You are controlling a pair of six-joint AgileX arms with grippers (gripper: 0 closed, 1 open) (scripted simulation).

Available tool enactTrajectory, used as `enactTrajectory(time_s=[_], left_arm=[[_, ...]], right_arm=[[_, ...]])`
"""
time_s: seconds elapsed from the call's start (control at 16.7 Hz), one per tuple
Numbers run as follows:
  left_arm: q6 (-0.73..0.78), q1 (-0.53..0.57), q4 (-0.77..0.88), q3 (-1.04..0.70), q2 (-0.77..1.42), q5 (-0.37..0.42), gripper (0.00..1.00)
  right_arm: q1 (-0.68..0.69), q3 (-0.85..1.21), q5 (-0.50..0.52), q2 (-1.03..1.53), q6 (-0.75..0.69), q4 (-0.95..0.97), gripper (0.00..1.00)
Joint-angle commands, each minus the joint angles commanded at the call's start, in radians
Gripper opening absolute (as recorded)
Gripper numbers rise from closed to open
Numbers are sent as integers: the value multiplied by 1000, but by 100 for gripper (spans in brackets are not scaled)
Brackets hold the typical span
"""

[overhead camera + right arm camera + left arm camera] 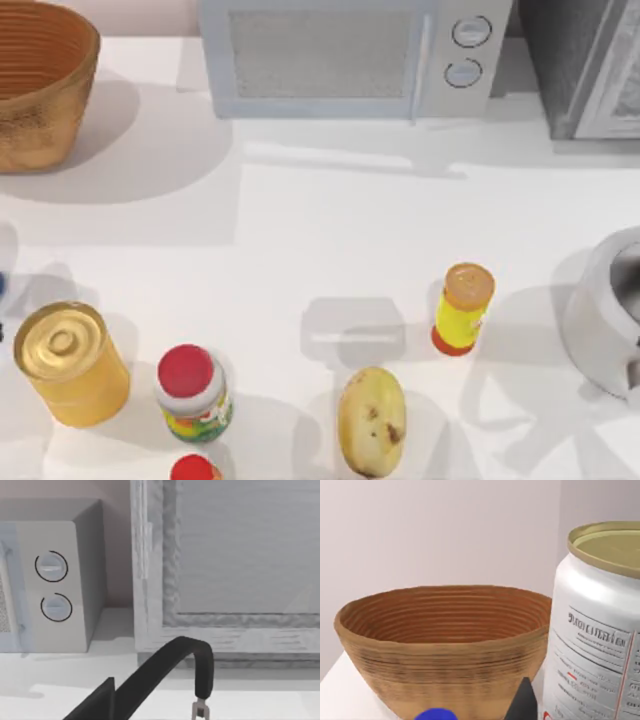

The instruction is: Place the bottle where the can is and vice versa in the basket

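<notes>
The basket is a round brown wicker bowl at the table's far left corner, and it looks empty in the left wrist view. The can, white with red print and a dull golden top, stands upright very close to the left wrist camera, in front of the basket and beside it. Just a rounded blue bit of the bottle peeks in at that picture's edge, and a blue sliver touches the top view's left edge. A dark part of my left gripper sits between bottle and can.
A big golden can, a red-capped jar, a potato and a yellow bottle with an orange cap stand along the front. A microwave is at the back. A grey kettle is at the right; its black handle is near my right gripper.
</notes>
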State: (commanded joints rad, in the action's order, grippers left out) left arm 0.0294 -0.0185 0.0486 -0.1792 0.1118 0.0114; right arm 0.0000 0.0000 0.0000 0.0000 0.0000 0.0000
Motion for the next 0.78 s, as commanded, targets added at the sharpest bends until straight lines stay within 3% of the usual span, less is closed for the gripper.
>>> enactTrajectory(time_s=[0.3, 0.78], left_arm=[[-28, 18, -48, 175, -111, -11, 0], [-24, 9, -69, 161, -77, 9, 0]], right_arm=[[0, 0, 0, 0, 0, 0, 100], [0, 0, 0, 0, 0, 0, 100]])
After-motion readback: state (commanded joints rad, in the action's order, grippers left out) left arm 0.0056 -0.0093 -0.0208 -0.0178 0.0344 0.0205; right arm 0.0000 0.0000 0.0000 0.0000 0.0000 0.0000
